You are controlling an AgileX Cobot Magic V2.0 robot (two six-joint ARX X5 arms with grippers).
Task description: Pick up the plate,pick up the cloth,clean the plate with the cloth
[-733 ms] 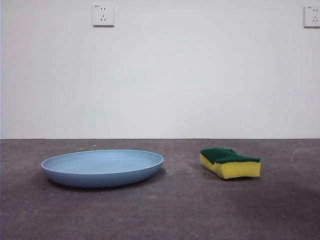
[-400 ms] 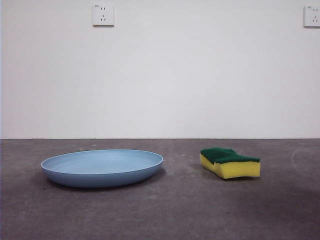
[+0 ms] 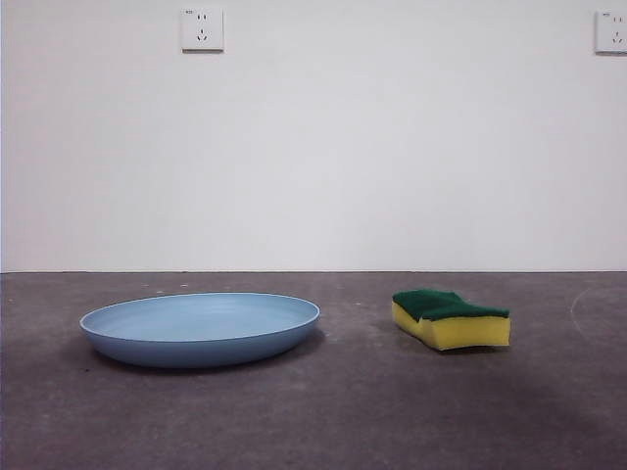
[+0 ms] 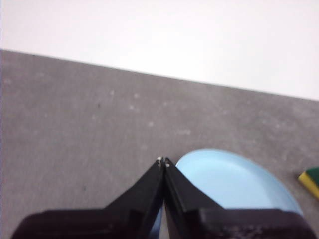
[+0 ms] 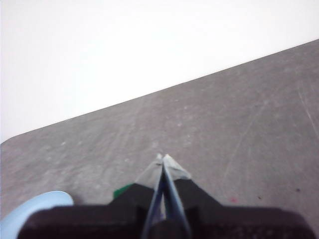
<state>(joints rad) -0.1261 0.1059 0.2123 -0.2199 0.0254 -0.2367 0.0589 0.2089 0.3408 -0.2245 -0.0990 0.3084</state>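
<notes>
The light blue plate (image 3: pixel 201 328) lies flat on the grey table, left of centre in the front view. The cloth (image 3: pixel 451 318), a yellow sponge with a dark green top, rests to its right, apart from it. No arm shows in the front view. My left gripper (image 4: pixel 163 162) is shut with nothing in it and hovers short of the plate (image 4: pixel 234 181), whose rim shows beyond its tips; a corner of the cloth (image 4: pixel 311 180) peeks in. My right gripper (image 5: pixel 163 158) is shut and empty, with a sliver of the cloth (image 5: pixel 121 190) and the plate's edge (image 5: pixel 35 209) beside its jaws.
A white wall stands behind the table with two sockets, one (image 3: pixel 202 29) at the upper left and one (image 3: pixel 611 31) at the upper right. Bare grey tabletop (image 3: pixel 343 421) surrounds both objects.
</notes>
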